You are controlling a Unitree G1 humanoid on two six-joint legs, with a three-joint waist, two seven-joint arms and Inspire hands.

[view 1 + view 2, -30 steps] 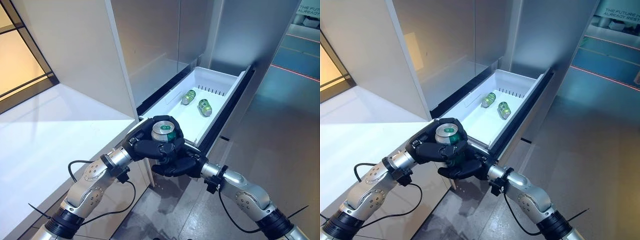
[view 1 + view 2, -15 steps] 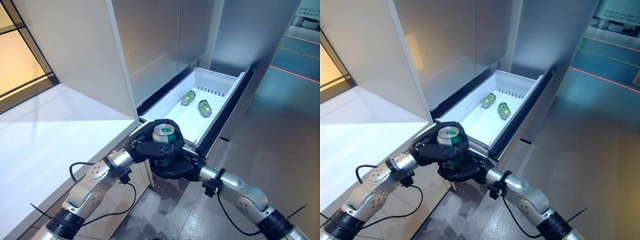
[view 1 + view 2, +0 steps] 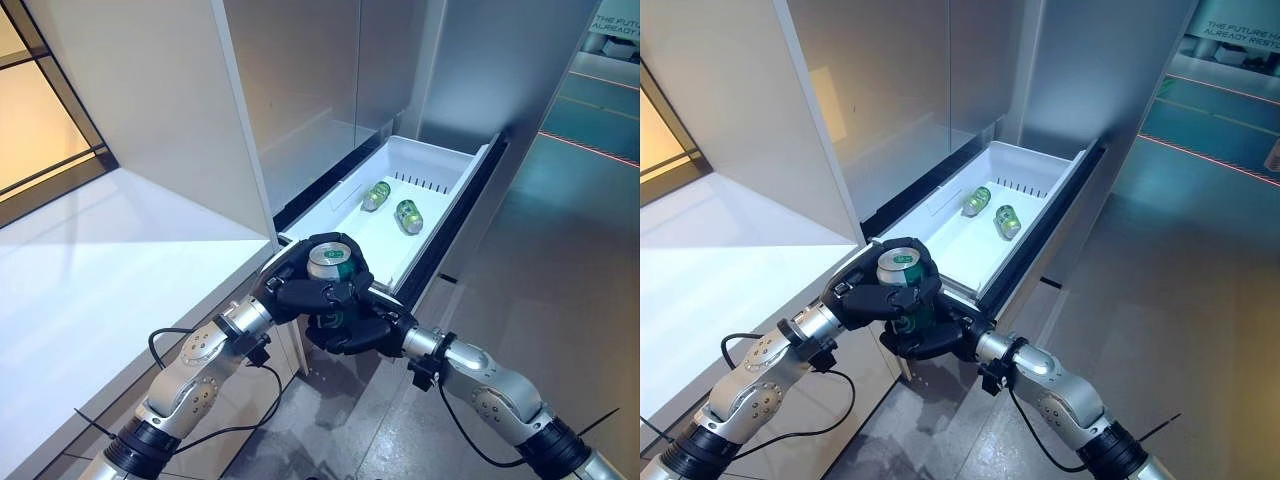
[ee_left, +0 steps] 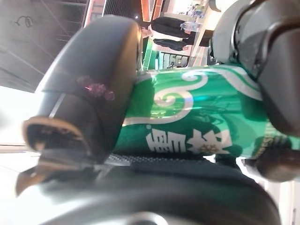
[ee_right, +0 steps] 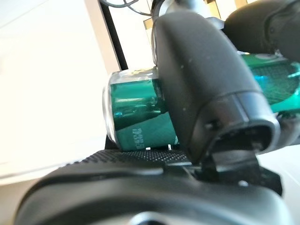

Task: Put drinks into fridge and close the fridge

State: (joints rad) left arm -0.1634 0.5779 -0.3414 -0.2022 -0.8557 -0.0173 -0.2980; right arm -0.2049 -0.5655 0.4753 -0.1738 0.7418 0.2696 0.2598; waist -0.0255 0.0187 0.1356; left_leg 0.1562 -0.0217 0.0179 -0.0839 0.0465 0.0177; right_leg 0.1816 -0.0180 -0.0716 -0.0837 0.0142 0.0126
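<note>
A green can [image 3: 330,262] stands upright between both hands, just in front of the near end of the open white fridge drawer [image 3: 432,166]. My left hand [image 3: 295,288] is curled round its upper part; its wrist view shows the can [image 4: 197,126] against the palm. My right hand [image 3: 352,330] is curled round its lower part from below; its wrist view shows the can [image 5: 136,122] under the thumb. Green cans [image 3: 377,194] lie on their sides at the drawer's far end.
A white counter [image 3: 100,260] lies to the left, with a tall white cabinet wall [image 3: 150,110] above it. The grey fridge front [image 3: 480,70] rises behind the drawer. Grey floor [image 3: 560,280] spreads to the right.
Both hands with the can have crept slightly forward toward the drawer. The right hand has closed in under the can.
</note>
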